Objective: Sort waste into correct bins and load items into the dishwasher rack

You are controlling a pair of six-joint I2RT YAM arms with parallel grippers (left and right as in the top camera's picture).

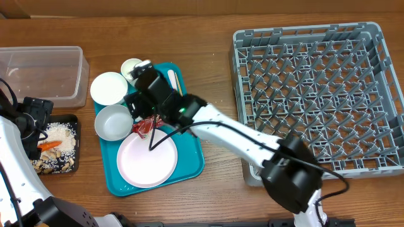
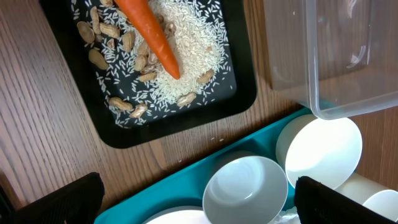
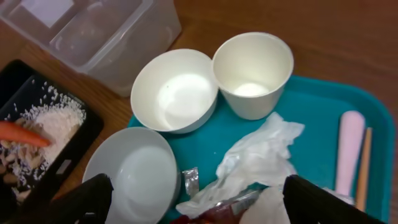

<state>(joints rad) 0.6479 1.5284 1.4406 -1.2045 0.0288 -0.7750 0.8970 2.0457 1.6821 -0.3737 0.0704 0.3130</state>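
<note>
Item 1, right arm: I see it stretched from the near right of the bench [image 1: 208, 38] leftwards across the teal tray [image 1: 192, 157], wrist pitched down. The right gripper [image 3: 198, 183] has its jaws spread wide and grips nothing. The crinkled red wrapper [image 1: 144, 126] lies just below and between them; they do not touch it.

Item 2, on the teal tray: the crumpled white napkins [image 3: 261, 152] are beside the wrapper. The pale pink plate [image 1: 147, 161] is at the near end. Two white bowls [image 1: 113, 122] [image 1: 108, 88] overhang the left edge. The small white cup [image 1: 130, 66] stands upright at the far corner.

Item 3, left arm: it is drawn in at the left edge, wrist pointing down. The left gripper [image 2: 198, 180] has its jaws wide apart and empty above the bench.

Item 4, black tray [image 2: 155, 134], left of the teal tray: it holds the orange carrot [image 2: 152, 34], lying on the rice and nut scraps [image 2: 180, 68].

Item 5, clear tub [image 2: 336, 56]: just beyond the black tray.

Item 6, grey dishwasher rack [image 1: 303, 29]: far right of the bench, well apart from the trays.
</note>
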